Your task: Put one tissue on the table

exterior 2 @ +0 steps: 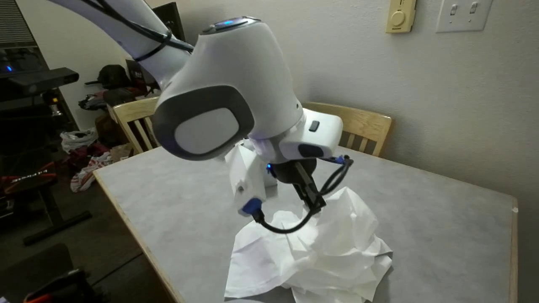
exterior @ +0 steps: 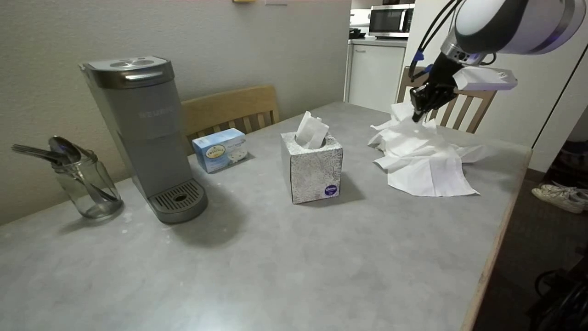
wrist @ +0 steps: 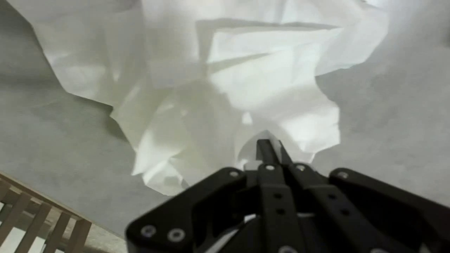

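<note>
- Tissue (exterior: 425, 154) is down on the worktop (exterior: 285, 271), near the tissue box (exterior: 317, 178), on the side away from the coffee maker (exterior: 158, 138). Can't tell if that crumpled heap is really a single sheet.
- Pincer (wrist: 270, 142) looks clamped on it tbh: fingers nearly together, sliver of white paper between the tips in the wrist view.
- Seems nipped by a high fold, which would explain why the heap peaks by the pincer while the floppy rest slumps outward.
- Decent spot imo, since the tea box (exterior: 220, 151) is across on the tissue box's other side, out of the way.
- Spare sheet (exterior: 312, 132) pokes up from the tissue box, probably handy for grabbing.
- My guess: only letting go and lifting off remain; a snag could drag the paper.
</note>
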`<action>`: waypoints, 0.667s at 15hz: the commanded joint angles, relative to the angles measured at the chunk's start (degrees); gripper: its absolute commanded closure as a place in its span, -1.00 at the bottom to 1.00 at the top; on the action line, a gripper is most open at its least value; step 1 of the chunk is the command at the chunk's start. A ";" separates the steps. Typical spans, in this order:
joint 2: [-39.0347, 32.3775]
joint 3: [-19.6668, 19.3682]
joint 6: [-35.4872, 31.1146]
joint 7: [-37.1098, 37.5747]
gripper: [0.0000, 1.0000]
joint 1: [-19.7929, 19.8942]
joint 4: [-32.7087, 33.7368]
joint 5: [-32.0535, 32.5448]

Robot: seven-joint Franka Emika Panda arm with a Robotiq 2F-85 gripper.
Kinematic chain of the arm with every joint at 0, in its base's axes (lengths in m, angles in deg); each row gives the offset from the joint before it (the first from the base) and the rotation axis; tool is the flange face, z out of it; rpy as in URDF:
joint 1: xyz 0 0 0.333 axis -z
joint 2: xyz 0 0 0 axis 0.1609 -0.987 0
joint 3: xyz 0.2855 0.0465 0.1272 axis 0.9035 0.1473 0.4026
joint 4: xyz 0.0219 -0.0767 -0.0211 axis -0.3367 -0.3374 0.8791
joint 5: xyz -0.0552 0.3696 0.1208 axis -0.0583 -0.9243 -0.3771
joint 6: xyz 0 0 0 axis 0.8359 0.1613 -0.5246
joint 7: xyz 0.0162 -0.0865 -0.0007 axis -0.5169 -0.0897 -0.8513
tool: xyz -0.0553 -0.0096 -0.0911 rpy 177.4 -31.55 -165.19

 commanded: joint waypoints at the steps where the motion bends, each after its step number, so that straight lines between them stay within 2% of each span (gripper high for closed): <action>1: -3.80 -5.96 4.66 0.54 0.99 -3.25 4.15 1.72; 2: -4.49 -7.28 5.57 1.01 0.81 -4.05 4.82 2.27; 3: -4.96 -8.06 6.66 1.28 0.45 -4.62 5.32 2.45; 6: -4.72 -10.43 7.84 2.58 0.04 -7.10 5.65 3.95; 10: 0.71 -14.08 8.34 5.37 -0.52 -11.79 3.28 8.16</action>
